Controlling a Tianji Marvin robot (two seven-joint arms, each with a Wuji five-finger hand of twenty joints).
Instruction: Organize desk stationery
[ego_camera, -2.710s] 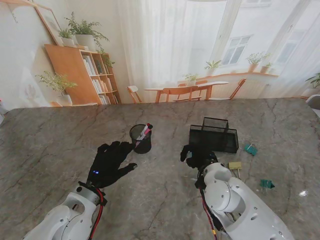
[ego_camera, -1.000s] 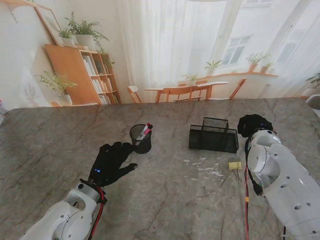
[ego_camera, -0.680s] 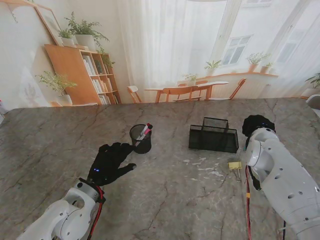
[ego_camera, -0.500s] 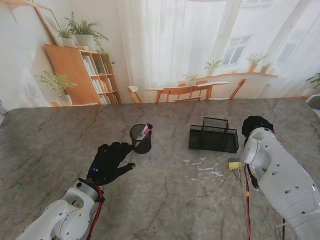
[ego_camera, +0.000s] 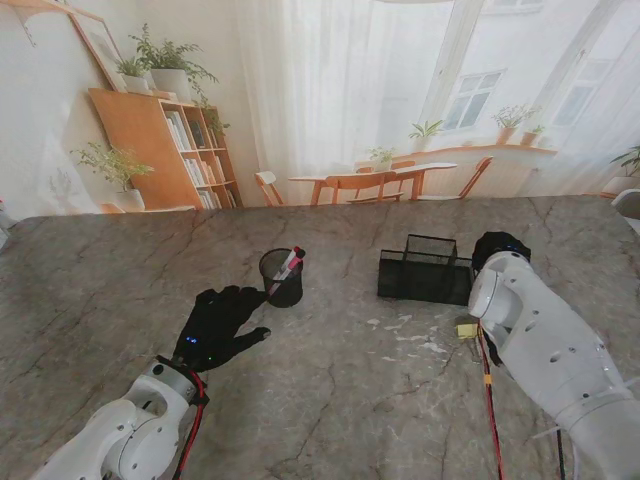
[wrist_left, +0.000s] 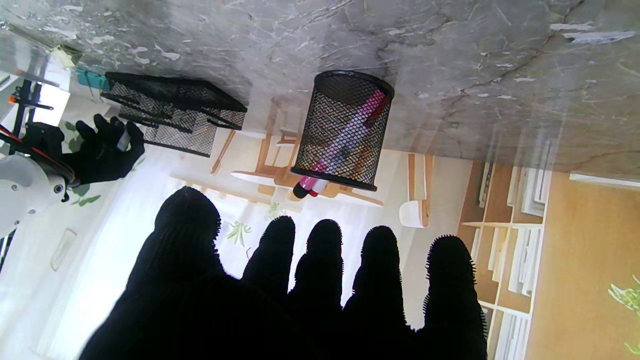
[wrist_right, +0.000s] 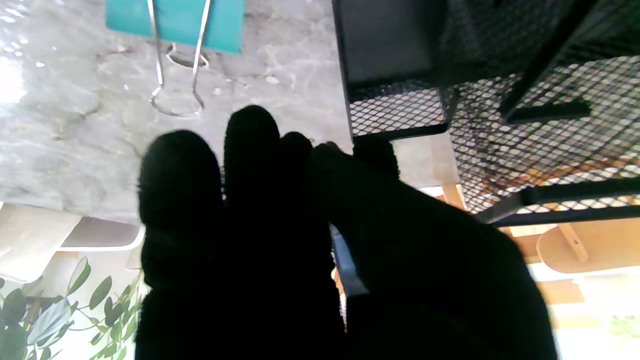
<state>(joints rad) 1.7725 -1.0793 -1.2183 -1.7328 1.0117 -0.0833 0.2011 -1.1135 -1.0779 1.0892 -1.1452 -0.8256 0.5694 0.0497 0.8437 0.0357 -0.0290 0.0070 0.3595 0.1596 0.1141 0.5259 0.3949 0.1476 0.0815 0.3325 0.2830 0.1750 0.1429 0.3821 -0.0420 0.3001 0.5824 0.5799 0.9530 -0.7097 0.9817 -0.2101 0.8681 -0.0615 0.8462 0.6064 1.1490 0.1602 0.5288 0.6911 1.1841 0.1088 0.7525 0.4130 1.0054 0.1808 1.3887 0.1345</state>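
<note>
Marble tabletop holds a black mesh organizer; right robot hand pinches something small, unidentifiable.

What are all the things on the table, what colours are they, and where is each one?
Pen cup: one, black mesh, upright, just beyond the left hand.
Marker: one, pink and white, leaning inside the pen cup.
Desk organizer: one, black mesh, middle of the table.
Binder clip: one, teal, beside the organizer near the right hand.
Binder clip: one, yellow, nearer to me than the organizer.
Left hand: black glove, fingers spread, holding nothing.
Right hand: black glove, curled around a small pale object beside the organizer.
</note>
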